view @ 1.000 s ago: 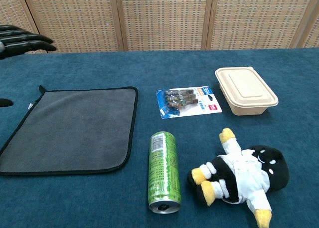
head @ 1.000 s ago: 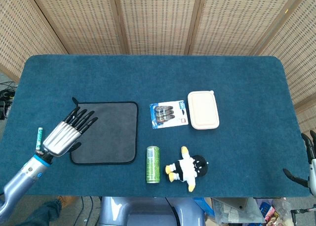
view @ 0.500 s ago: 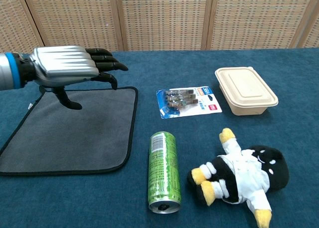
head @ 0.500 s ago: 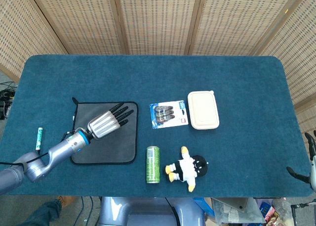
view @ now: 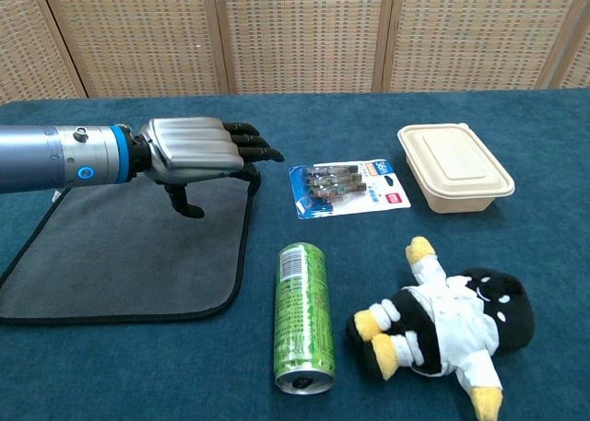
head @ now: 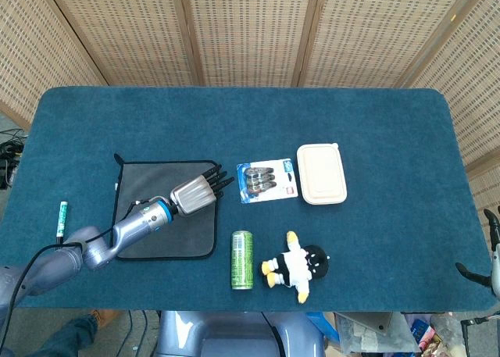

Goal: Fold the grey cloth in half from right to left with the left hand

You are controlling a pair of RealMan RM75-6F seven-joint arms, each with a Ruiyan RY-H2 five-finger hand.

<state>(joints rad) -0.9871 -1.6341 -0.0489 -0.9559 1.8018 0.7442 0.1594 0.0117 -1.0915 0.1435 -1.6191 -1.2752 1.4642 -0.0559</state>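
The grey cloth lies flat left of the green can, and the left robot hand, fingers spread and empty above its right edge, risks overshooting and nudging the blister pack just beyond.

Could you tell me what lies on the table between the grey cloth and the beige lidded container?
A blue blister pack lies between the grey cloth and the beige container, touching neither. Both views show it.

Blue table: grey cloth, can (lying), plush penguin, lidded container, blister pack, possibly pen.
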